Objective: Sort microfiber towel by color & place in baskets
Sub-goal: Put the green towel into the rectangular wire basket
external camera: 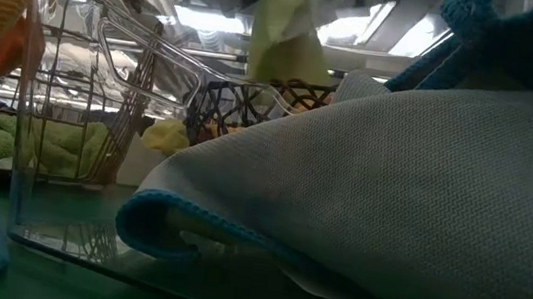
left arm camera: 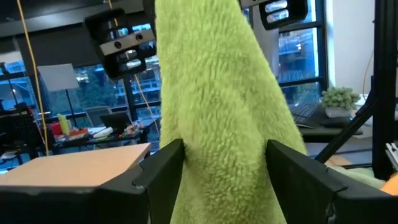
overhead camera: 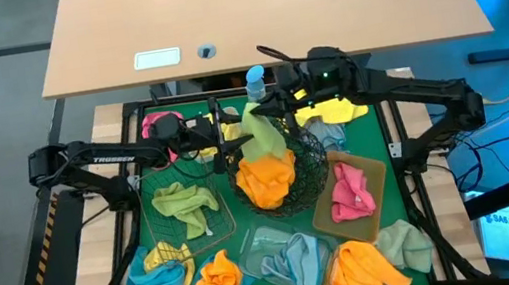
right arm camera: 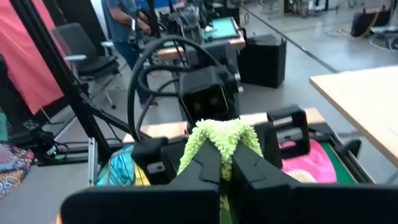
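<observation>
Table (overhead camera: 111,118) covered with a green mat (overhead camera: 375,140) and crowded with baskets and towels. Round black wire bowl (overhead camera: 315,166) in the middle, filled with an orange towel (overhead camera: 267,179). Rectangular wire basket (overhead camera: 161,235) to its left, with green towels (overhead camera: 183,204) inside. Tan tray (overhead camera: 373,167) to the right of the bowl, with a pink towel (overhead camera: 349,195) in it. Clear plastic tray (overhead camera: 255,247) at the front, holding a light blue towel (overhead camera: 294,258). More orange towels (overhead camera: 215,282) lay loose along the front edge.

Hung in the air over the wire bowl: one pale green towel (overhead camera: 265,137). Dangled straight down, its lower end just above the orange towel.

Right end effector (right arm camera: 225,163) pinched shut on the top of the pale green towel, up over the back of the mat. Left end effector (left arm camera: 225,180) reached in from the left, level with the hanging towel. Stood partly open, with one dark finger (left arm camera: 158,171) on each side of the fuzzy cloth, not squeezing it.

Small blue-capped spray bottle (overhead camera: 255,83) stood at the back edge of the mat, close behind the right end effector.
</observation>
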Motion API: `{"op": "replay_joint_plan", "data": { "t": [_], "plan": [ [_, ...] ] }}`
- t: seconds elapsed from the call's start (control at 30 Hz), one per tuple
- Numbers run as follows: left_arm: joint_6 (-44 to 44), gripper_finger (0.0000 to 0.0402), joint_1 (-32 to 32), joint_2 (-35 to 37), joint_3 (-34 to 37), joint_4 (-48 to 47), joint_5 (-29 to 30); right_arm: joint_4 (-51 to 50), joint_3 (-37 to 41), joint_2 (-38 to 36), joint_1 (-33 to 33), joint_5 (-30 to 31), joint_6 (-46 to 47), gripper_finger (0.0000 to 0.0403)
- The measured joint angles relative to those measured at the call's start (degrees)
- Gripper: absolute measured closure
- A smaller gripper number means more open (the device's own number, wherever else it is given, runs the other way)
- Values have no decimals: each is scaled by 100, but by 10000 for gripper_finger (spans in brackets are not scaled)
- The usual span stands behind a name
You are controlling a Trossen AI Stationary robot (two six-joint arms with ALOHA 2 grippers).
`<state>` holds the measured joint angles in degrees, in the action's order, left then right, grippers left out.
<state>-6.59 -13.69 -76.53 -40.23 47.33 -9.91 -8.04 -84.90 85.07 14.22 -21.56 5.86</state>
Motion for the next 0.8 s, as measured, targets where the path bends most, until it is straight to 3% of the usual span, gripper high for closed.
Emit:
{"op": "replay_joint_plan", "data": {
  "t": [0.2,0.53,0.63,0.8],
  "plan": [
    [0,211,0,0,0,-4,1,257,0,42,0,-120,165,400],
    [212,376,0,0,-2,-5,23,231,0,42,0,-381,442,395],
    [476,393,0,77,0,-43,25,184,-42,38,7,-593,420,364],
    [502,392,0,441,0,-44,28,148,-237,27,7,-649,419,271]
  ]
}}
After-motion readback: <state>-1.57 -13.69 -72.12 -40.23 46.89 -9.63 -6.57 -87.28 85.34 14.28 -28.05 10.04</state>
